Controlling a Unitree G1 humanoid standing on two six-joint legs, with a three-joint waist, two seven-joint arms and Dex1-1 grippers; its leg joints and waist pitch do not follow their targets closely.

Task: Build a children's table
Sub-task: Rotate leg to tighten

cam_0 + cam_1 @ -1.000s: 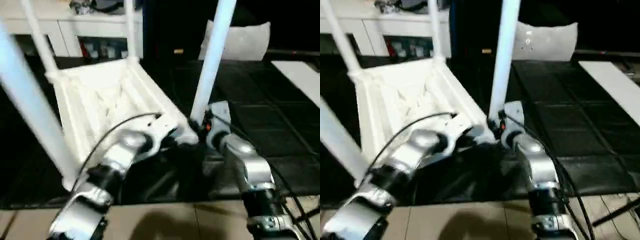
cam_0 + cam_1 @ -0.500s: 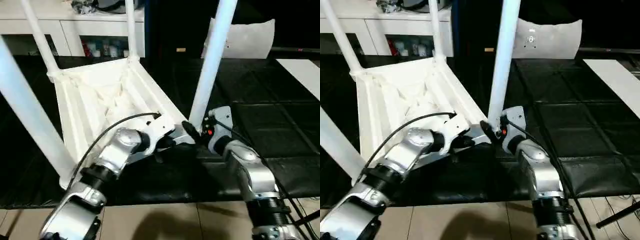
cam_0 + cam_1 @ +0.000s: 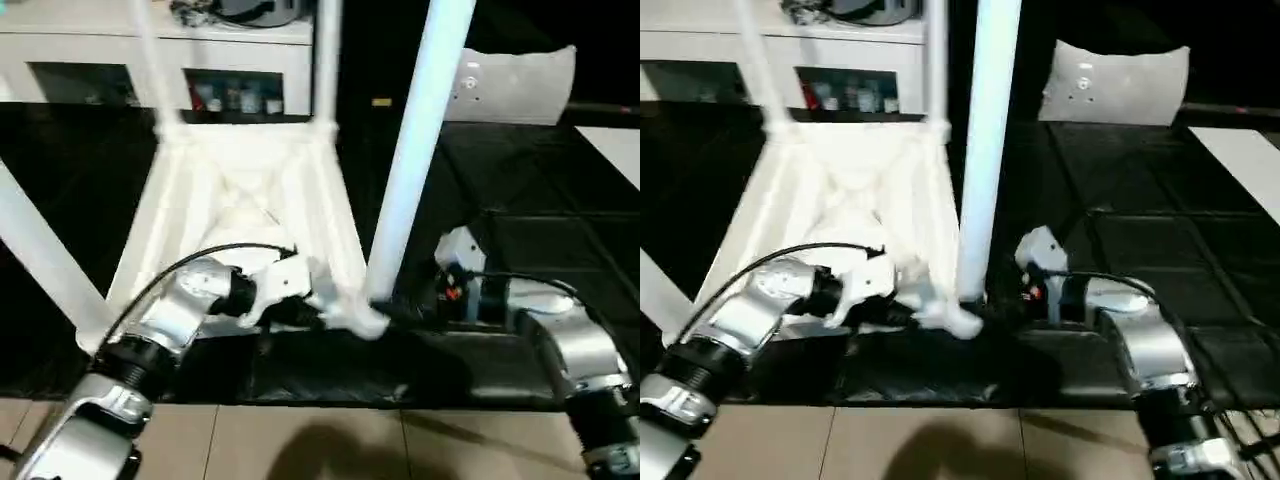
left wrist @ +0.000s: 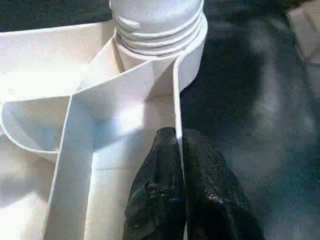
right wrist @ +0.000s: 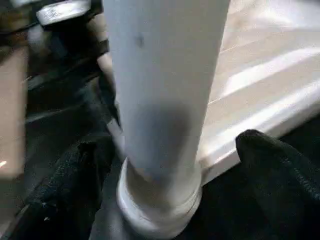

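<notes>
The children's table (image 3: 240, 190) lies upside down on a black mat (image 3: 540, 250), legs pointing up. At its near corner, the left claw (image 4: 180, 165) has its two black fingers (image 4: 160, 200) pressed together on the thin rim wall of the top, just beside the round corner socket (image 4: 160, 60). The nearest leg (image 3: 415, 150) stands upright in that socket. The right claw (image 5: 165, 165) is spread wide, one finger on either side of this leg's base, apart from it. Beyond the far edge of the mat stands a white cabinet (image 3: 150, 60).
</notes>
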